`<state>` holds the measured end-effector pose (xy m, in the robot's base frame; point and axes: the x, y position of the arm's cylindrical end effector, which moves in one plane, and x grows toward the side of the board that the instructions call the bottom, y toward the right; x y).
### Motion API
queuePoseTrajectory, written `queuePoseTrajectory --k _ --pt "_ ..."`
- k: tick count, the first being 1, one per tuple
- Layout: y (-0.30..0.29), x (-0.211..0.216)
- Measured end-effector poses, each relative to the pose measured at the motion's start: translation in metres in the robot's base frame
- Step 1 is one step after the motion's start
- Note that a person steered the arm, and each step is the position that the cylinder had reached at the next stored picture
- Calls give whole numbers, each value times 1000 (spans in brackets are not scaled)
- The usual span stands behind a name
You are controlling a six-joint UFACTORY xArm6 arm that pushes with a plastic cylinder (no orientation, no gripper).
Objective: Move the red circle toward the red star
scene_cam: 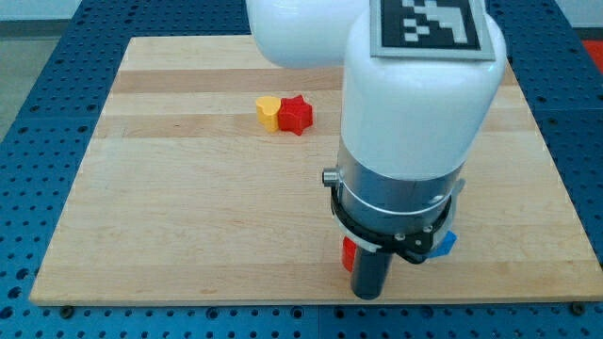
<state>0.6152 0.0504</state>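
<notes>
The red star (296, 114) lies in the upper middle of the wooden board (188, 207), touching a yellow block (268, 111) on its left. The red circle (348, 253) shows only as a small red sliver near the view's bottom, mostly hidden behind the arm's white body (415, 122) and dark rod (369, 273). My tip is hidden behind the rod's thick lower end; the rod stands right next to the red circle, on its right side.
A blue block (446, 245) peeks out at the arm's lower right, mostly hidden. The board's front edge runs just below the rod. A blue perforated table (38, 113) surrounds the board.
</notes>
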Motion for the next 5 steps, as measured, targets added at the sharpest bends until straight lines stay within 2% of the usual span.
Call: queuePoseTrajectory --k 5 --pt "-14 -79"
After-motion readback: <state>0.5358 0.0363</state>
